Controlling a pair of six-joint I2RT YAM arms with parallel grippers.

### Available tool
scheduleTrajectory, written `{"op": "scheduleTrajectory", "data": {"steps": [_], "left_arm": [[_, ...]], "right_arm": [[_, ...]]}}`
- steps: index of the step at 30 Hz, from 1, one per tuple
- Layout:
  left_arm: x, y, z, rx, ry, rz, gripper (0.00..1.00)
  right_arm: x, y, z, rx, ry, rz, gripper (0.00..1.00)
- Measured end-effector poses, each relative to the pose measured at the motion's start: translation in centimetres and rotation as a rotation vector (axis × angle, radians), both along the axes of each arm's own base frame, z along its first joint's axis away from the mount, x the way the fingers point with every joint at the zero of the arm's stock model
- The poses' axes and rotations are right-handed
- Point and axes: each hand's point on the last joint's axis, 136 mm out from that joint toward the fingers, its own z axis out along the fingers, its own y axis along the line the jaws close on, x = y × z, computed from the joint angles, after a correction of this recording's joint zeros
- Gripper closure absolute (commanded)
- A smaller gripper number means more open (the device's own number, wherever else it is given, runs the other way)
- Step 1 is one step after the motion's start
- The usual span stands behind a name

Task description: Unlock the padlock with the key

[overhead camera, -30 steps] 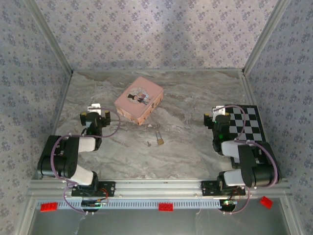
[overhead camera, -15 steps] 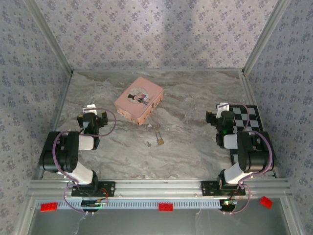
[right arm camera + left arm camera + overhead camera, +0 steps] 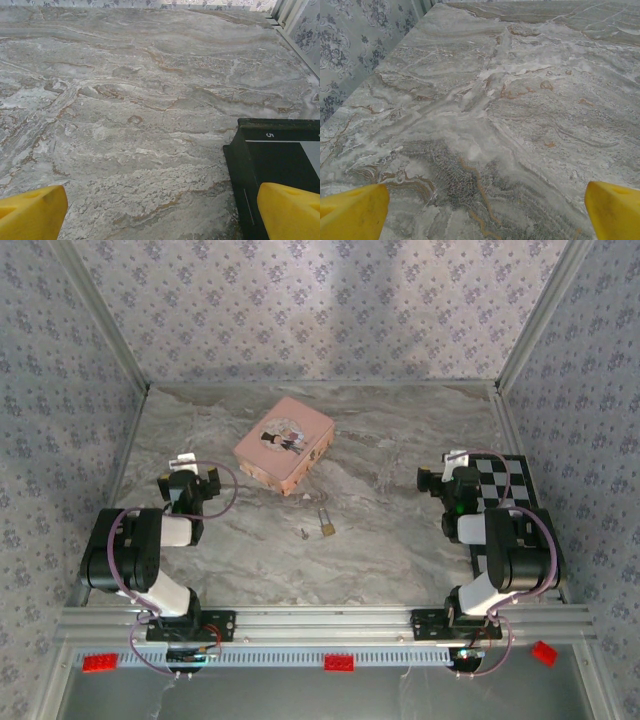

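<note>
Padlock (image 3: 326, 524) first: it lies on the marbled desk (image 3: 400, 430) roughly midway between my two arms, a little nearer to me than the pink box (image 3: 284, 443), with its thin shackle pointing toward that box. On the left, the left jaws stand wide apart over bare desk, yellow fingertips (image 3: 355, 212) at the edges of the wrist view, holding nothing. Next comes the key (image 3: 304, 534), just beside the padlock on its left; I cannot tell whether they touch. I judge it light, stiff, flat and likely to skate on the stone, so I would pinch its head edgewise. The padlock looks small, hard and dense; I would clamp its flat brass faces, keeping the keyhole free. On the right, the right jaws are spread too, empty, beside the checkerboard (image 3: 505, 490).
</note>
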Motion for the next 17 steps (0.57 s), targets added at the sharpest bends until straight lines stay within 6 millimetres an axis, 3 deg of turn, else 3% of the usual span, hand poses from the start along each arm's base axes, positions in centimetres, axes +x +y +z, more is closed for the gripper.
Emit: {"op": "scheduleTrajectory", "data": {"steps": [17], "left_arm": [[0.0,0.0,0.01,0.0,0.0,0.0,0.0]], "right_arm": [[-0.03,-0.05,-0.18,0.001,0.011,-0.001,0.01]]}}
